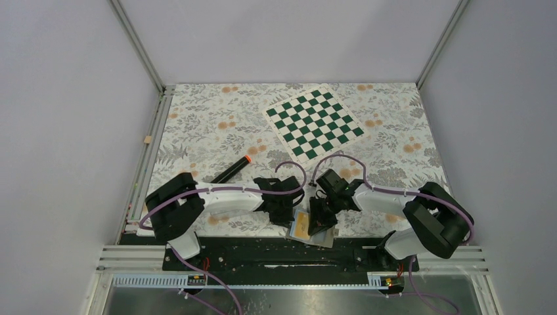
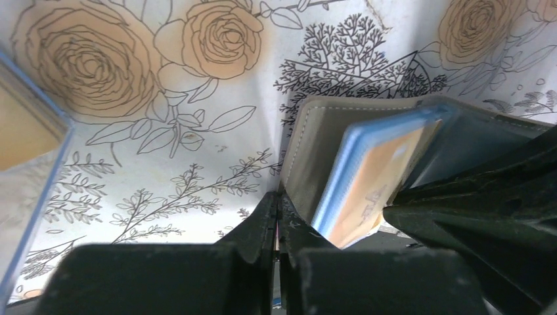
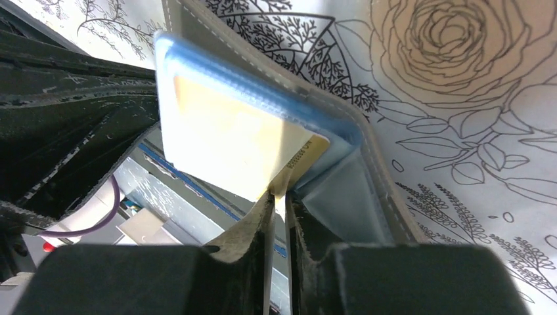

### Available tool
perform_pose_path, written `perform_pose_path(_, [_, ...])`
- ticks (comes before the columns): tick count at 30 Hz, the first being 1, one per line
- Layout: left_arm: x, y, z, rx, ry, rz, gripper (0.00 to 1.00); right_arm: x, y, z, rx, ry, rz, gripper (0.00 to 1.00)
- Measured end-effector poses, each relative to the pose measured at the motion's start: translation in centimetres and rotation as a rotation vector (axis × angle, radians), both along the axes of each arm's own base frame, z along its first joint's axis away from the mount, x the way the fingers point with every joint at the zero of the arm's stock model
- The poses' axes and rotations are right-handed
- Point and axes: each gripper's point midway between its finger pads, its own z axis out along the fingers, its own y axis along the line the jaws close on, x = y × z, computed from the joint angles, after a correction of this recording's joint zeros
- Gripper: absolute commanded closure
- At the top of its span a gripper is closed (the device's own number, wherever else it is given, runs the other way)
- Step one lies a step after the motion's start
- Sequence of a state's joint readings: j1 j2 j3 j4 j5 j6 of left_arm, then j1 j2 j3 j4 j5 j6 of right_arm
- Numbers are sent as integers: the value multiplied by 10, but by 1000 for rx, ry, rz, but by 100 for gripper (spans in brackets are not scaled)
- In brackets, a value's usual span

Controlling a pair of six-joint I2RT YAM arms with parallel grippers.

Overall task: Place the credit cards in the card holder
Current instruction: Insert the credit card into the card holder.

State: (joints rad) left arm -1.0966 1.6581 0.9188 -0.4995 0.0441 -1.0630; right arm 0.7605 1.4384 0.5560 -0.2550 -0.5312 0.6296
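Note:
The grey card holder [image 1: 320,237] lies open at the table's near edge between both grippers. In the left wrist view its grey flap [image 2: 316,147] stands up, with an orange-yellow credit card [image 2: 368,190] half inside a pale blue pocket. My right gripper [image 3: 279,195] is shut on the lower corner of that card [image 3: 223,131], which sticks out of the blue pocket [image 3: 263,92]. My left gripper [image 2: 277,200] is shut, its tips against the holder's lower corner, with nothing visible between them. From above, the left gripper [image 1: 284,209] and right gripper [image 1: 322,216] almost meet over the holder.
A blue-edged clear tray [image 2: 39,197] with another orange-yellow card [image 2: 20,131] sits left of my left gripper. A black marker with an orange tip [image 1: 233,169] lies behind the left arm. A green chessboard [image 1: 314,123] is at the back. The black base rail [image 1: 263,252] runs under the holder.

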Motion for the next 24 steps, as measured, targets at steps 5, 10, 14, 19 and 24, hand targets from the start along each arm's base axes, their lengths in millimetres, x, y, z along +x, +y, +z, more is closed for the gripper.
perform_pose_path(5, [1,8,1,58,-33,-10,100,5,3,2,9,-37,-4,74])
perform_pose_path(10, [1,14,1,93,-46,-14,95,14,8,6,19,-74,-11,65])
perform_pose_path(14, [1,21,2,125,-63,-21,73,22,6,10,2,-116,-19,64])
perform_pose_path(19, [2,29,14,136,-103,-38,57,23,-4,13,-51,-145,-25,65])
perform_pose_path(24, [4,28,35,87,-148,-32,57,21,-21,7,-132,-153,-27,74])
